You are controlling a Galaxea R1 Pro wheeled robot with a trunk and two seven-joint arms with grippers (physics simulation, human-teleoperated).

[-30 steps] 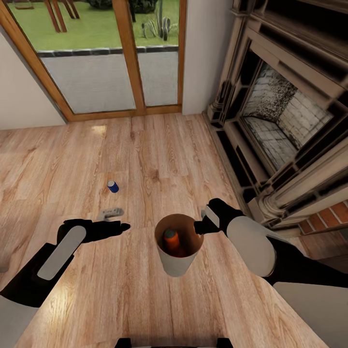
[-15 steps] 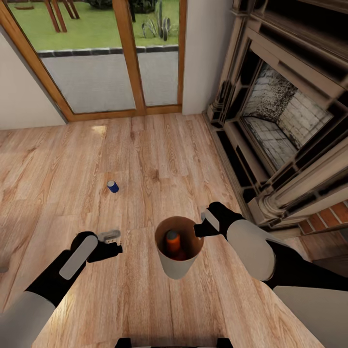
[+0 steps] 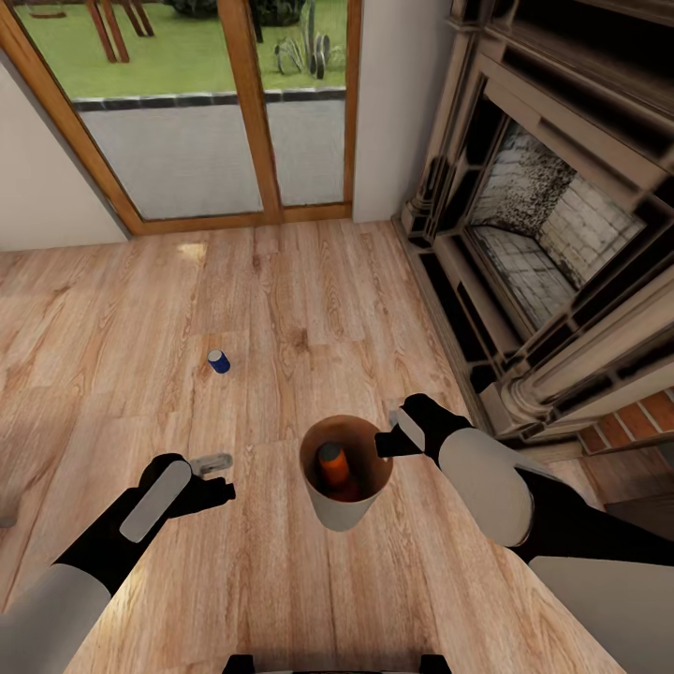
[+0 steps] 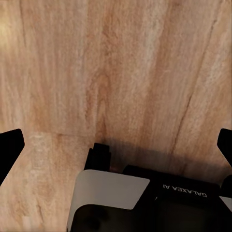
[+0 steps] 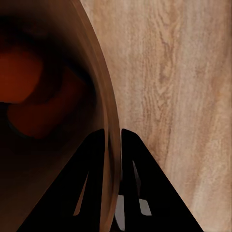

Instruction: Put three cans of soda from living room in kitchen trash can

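Wood plank floor [image 3: 309, 281], right jaws clamping trash can [image 3: 348, 510] rim, left jaws spread, "GALAXEA" lettering.

light wood plank floor [image 3: 309, 281], dark blue can [image 3: 218, 360] standing on it

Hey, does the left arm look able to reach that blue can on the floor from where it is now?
Probably yes. The left gripper is open and holds nothing, and bare floor lies between it and the blue can. The can stands well ahead, so it needs a long stretch.

Blue can [image 3: 218, 360]; orange can [image 3: 332, 464]; bin [image 3: 344, 510] grey-white outside, orange-brown inside
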